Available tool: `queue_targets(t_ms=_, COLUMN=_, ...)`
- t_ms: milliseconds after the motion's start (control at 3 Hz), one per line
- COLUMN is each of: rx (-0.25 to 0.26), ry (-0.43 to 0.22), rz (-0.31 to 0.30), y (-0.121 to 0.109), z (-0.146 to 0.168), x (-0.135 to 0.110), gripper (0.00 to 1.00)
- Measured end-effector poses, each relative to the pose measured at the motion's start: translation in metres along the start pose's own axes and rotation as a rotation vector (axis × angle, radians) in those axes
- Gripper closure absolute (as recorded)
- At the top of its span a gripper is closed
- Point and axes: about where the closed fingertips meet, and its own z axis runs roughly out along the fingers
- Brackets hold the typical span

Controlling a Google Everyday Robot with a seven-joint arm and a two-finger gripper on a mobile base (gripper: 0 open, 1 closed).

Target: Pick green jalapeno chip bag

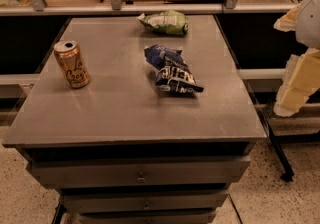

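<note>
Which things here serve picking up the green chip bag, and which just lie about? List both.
For the job: green chip bag, at the far edge of the table; gripper, off to the right of the table.
Just lying about: blue chip bag, mid-table; orange can, upright near the left edge.

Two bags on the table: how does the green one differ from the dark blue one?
Colour: the green jalapeno chip bag is light green with white patches; the dark blue bag has white lettering. Place: green lies at the far edge of the table, blue near its middle. Both lie flat. The gripper is beyond the table's right side.
</note>
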Motion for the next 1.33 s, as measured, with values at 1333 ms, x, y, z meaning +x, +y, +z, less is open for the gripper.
queue_targets(t_ms=1333, rx=0.057, ry=-0.072, rz=0.019, y=-0.030, z=-0.001, x=-0.017, gripper=0.00)
